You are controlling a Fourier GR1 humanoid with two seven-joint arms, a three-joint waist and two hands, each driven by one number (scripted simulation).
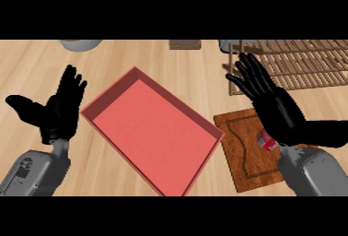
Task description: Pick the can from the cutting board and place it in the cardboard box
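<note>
A red can (267, 140) lies on the brown wooden cutting board (245, 152) at the lower right, mostly hidden behind my right hand. My right hand (272, 103) hovers over the board with straight fingers pointing up and away, holding nothing. The box (151, 126) is a shallow red-pink tray with low walls, set diagonally in the middle of the counter, nothing inside it. My left hand (58, 108) stays open at the left of the box, fingers up, thumb out to the left.
A wooden slatted rack (299, 62) stands at the back right, just beyond my right hand's fingertips. A grey round vessel (80, 44) and a small brown block (185, 44) sit at the far edge.
</note>
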